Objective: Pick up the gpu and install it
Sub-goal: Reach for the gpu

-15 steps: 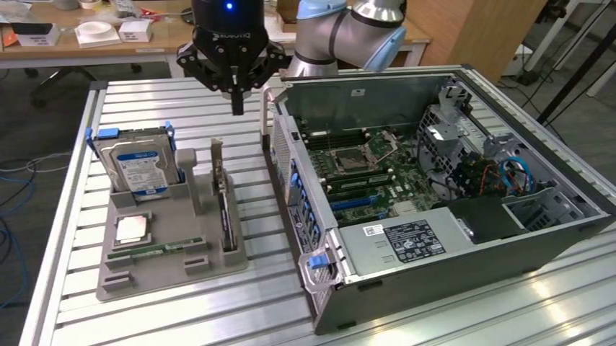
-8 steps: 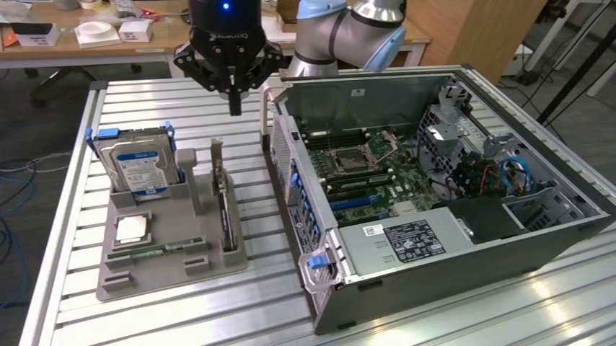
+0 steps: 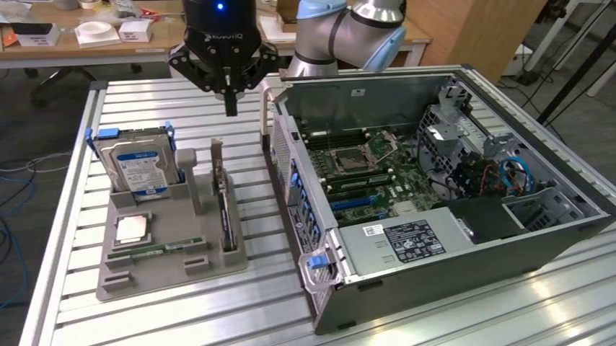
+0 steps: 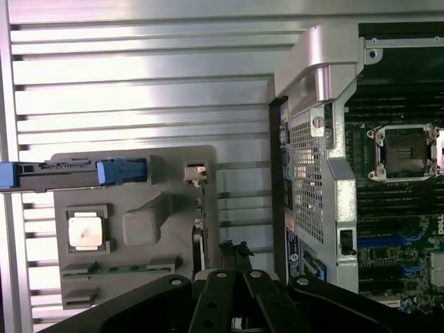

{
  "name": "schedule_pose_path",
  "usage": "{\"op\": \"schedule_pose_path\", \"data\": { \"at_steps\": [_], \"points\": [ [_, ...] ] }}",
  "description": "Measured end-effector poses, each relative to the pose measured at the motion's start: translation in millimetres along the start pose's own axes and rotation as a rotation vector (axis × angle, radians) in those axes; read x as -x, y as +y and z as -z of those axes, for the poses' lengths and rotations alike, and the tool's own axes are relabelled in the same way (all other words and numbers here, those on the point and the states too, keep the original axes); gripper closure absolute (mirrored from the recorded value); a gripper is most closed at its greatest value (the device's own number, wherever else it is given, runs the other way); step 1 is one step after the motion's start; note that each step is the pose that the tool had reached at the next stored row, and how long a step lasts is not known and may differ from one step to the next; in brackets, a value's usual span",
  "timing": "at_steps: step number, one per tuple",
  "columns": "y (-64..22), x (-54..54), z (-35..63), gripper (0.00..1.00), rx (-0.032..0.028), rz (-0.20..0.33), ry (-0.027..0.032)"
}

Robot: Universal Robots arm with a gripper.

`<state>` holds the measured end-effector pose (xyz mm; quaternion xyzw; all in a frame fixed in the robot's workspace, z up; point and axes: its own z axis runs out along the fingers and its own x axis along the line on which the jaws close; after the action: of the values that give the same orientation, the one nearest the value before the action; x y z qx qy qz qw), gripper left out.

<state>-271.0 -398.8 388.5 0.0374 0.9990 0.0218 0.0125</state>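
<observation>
Worktop (image 3: 164, 97): ribbed bare metal, soft sheen.
Holder tray (image 3: 144, 277): matt grey plastic.
Computer case (image 3: 481, 263): dark matt metal.
End effector (image 3: 231, 108): glossy black.
Hard drive (image 3: 138, 166): shiny silver metal.

grey tray (image 3: 154, 280), blue-labelled hard drive (image 3: 141, 170), black tool (image 3: 231, 109)

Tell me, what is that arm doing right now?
End effector shut, empty, hovering above the gray tray. Gpu upright in the tray, untouched. Nothing between them.
</observation>
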Motion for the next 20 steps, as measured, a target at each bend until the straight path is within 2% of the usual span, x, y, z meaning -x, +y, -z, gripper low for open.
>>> {"op": "schedule_pose_path", "data": {
  "at_steps": [20],
  "points": [
    [-0.7, -9.6, -0.7, 0.89, -0.0005, 0.000, 0.0000]
  ]
}}
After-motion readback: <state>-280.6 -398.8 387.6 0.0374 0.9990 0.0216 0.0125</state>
